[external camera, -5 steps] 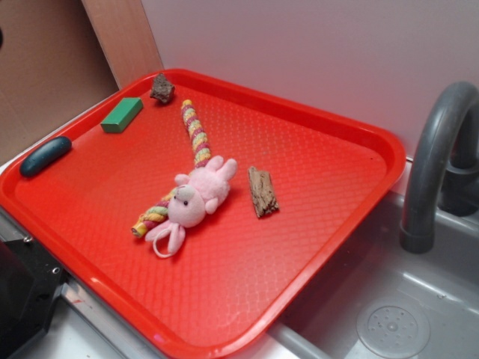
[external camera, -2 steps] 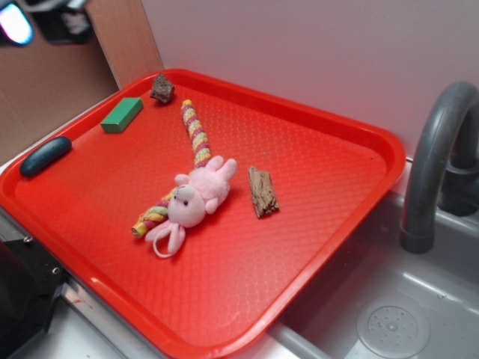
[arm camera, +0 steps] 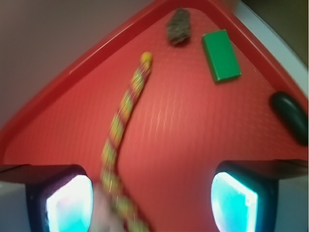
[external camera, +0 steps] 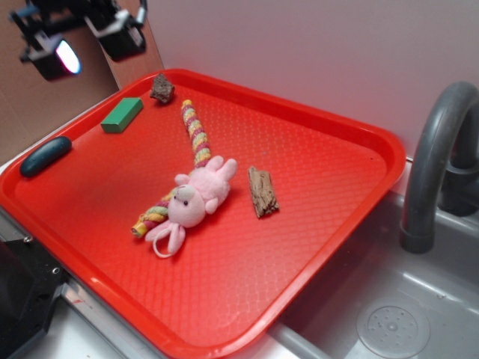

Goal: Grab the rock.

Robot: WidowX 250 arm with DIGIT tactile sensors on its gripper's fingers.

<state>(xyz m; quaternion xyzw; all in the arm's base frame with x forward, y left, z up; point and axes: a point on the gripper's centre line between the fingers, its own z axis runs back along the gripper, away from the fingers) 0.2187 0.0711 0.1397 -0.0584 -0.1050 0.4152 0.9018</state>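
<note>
The rock (external camera: 162, 88) sits in the tray's (external camera: 352, 142) far corner by the green block (external camera: 121, 114), likely hard, rough and light, best pinched across its narrower sides by the wide-spread, empty pincer (external camera: 84, 41).

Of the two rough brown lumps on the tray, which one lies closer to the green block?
The rock, the jagged dark lump in the tray's far corner beside the green block. The wood piece lies mid-tray, right of the plush toy.
</note>
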